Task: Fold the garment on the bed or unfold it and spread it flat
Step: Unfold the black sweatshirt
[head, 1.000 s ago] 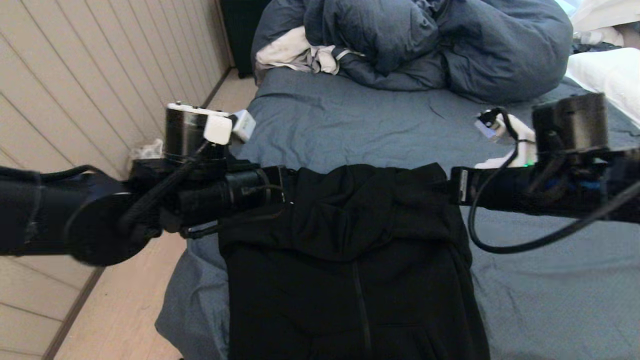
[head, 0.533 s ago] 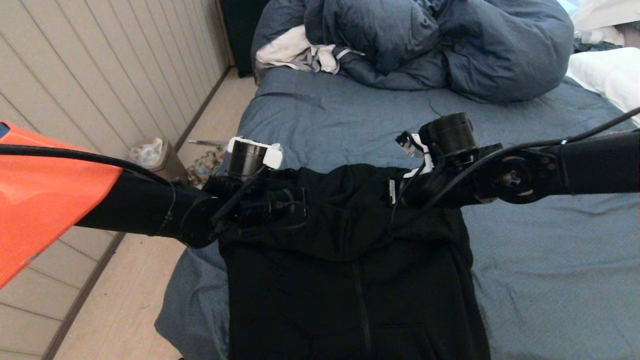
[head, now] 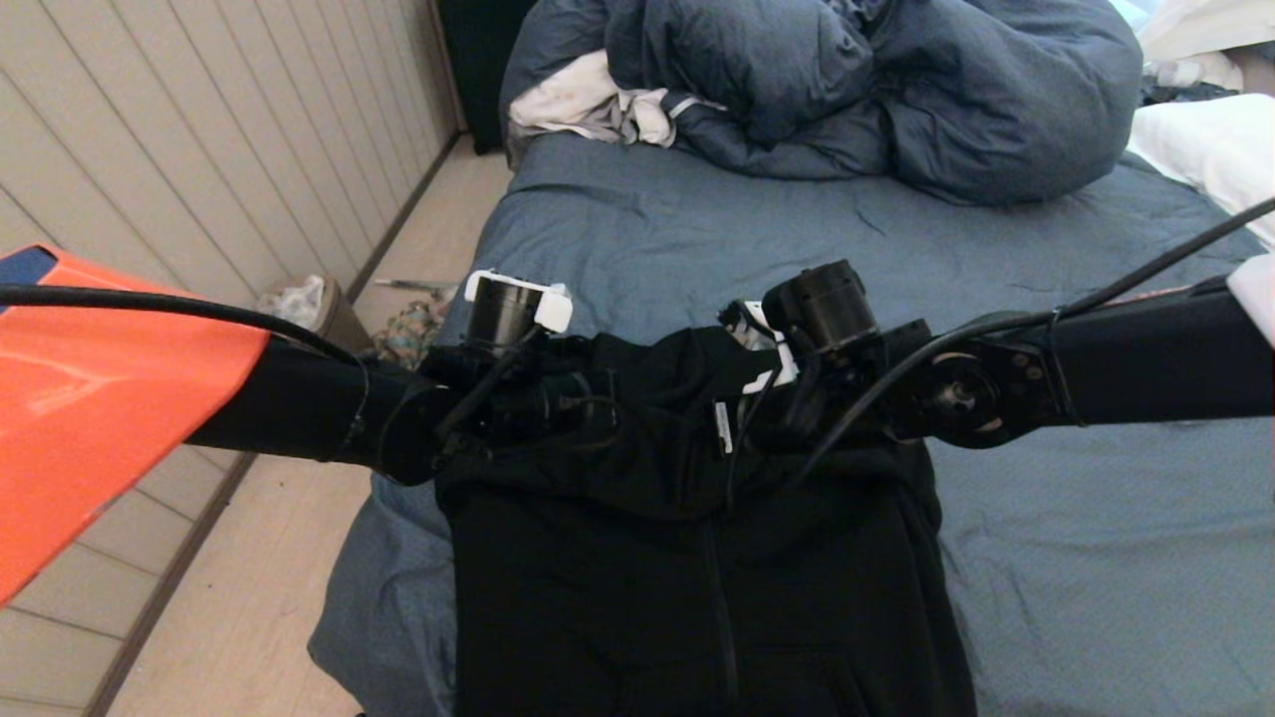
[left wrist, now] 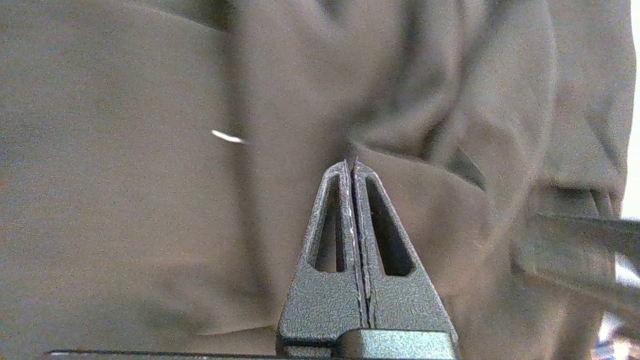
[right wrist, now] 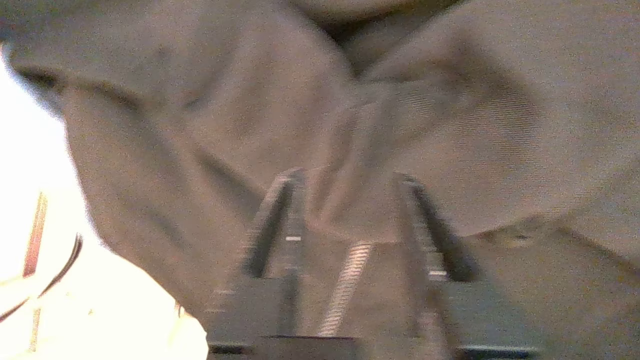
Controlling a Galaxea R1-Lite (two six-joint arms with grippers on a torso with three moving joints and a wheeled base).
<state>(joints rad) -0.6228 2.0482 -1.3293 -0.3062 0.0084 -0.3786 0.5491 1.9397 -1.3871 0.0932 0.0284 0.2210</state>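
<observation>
Fingers of my right gripper (right wrist: pixel 350 210) have just parted: a moment ago they were pinched shut, and now they stand apart with a fold of the black hoodie (head: pixel 697 558) loose between them. My left gripper (left wrist: pixel 352 167) stays clamped tight, its tips pressed together over the same cloth with nothing between them. Over the last second both arms have swung inward from the hoodie's outer edges, so that both wrists now sit over its upper part, the right one near the middle. The hoodie lies front-up on the near part of the bed (head: pixel 1096 558), its hood bunched under my wrists, with the duvet (head: pixel 877 90) heaped well beyond it. I judge that I am opening my right gripper to take hold of the hood's cloth, and it should close on it next.
</observation>
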